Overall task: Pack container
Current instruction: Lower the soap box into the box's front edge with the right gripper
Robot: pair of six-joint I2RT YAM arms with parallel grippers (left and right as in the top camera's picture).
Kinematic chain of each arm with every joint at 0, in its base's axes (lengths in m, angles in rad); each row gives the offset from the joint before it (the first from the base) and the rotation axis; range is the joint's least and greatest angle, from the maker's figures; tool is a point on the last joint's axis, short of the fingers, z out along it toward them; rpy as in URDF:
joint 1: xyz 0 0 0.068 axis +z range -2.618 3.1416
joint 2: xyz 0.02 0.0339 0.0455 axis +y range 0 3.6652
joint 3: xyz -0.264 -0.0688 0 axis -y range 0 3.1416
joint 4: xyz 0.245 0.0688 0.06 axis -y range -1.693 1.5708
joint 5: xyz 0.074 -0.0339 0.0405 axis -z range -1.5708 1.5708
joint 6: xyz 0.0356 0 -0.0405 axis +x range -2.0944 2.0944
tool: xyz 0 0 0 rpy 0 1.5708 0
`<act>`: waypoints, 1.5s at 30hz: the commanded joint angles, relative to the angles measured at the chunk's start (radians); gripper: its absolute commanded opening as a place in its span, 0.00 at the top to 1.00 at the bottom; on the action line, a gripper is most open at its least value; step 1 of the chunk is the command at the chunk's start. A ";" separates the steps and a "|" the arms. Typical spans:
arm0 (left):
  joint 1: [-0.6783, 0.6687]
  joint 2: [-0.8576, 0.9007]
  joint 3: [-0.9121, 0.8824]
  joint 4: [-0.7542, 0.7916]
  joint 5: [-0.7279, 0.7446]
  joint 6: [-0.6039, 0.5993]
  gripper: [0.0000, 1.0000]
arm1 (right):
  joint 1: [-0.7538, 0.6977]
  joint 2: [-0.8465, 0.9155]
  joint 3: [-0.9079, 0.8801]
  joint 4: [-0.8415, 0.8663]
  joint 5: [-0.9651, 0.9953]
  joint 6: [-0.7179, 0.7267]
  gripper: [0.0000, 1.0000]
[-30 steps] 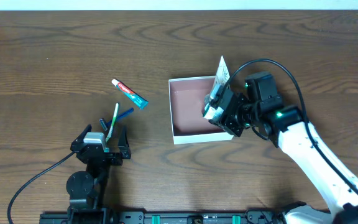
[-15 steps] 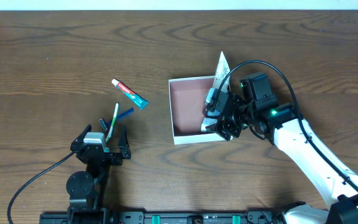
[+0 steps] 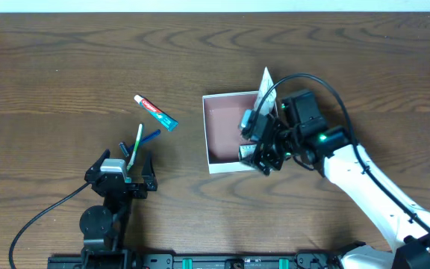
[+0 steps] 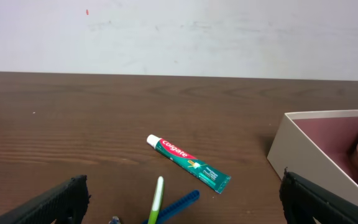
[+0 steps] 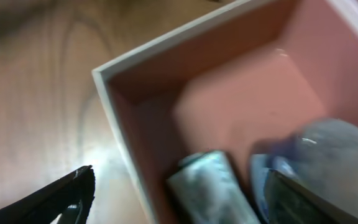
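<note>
The container (image 3: pixel 219 123), a white box with a pinkish inside, sits mid-table; it also shows in the left wrist view (image 4: pixel 294 146). My right gripper (image 3: pixel 260 142) hangs open over its right front part. In the right wrist view (image 5: pixel 179 193) one finger is outside the front wall (image 5: pixel 114 93). A silvery tube (image 5: pixel 213 186) lies loose between the jaws inside the box, beside a blurred blue-grey item (image 5: pixel 319 149). My left gripper (image 3: pixel 122 178) is open and empty at the front left, just in front of a green toothbrush (image 4: pixel 157 198) and a blue one (image 4: pixel 182 202).
A Colgate toothpaste tube (image 3: pixel 155 112) lies on the table left of the box, also in the left wrist view (image 4: pixel 188 163). A white pointed packet (image 3: pixel 266 82) stands at the box's back right corner. The right arm's cable arcs above the box.
My right gripper has moved left and forward over the box. The pale item it carried now lies in the box's front right corner. The left arm has not moved.
</note>
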State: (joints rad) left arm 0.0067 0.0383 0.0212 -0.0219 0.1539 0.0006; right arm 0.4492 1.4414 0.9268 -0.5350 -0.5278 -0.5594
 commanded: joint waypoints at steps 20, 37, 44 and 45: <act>0.006 -0.002 -0.017 -0.034 0.015 0.003 0.02 | 0.119 0.004 0.014 -0.007 0.281 0.216 0.01; 0.006 -0.002 -0.017 -0.034 0.015 0.003 0.02 | 0.126 -0.002 0.020 -0.007 0.307 0.223 0.01; 0.006 -0.002 -0.017 -0.034 0.015 0.003 0.02 | 0.154 -0.055 0.040 -0.035 0.246 0.223 0.01; 0.006 -0.002 -0.017 -0.034 0.015 0.003 0.02 | 0.157 -0.064 0.045 -0.045 0.246 0.223 0.01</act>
State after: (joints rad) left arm 0.0067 0.0383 0.0212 -0.0219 0.1535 0.0006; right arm 0.5888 1.4250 0.9340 -0.5674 -0.2413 -0.3481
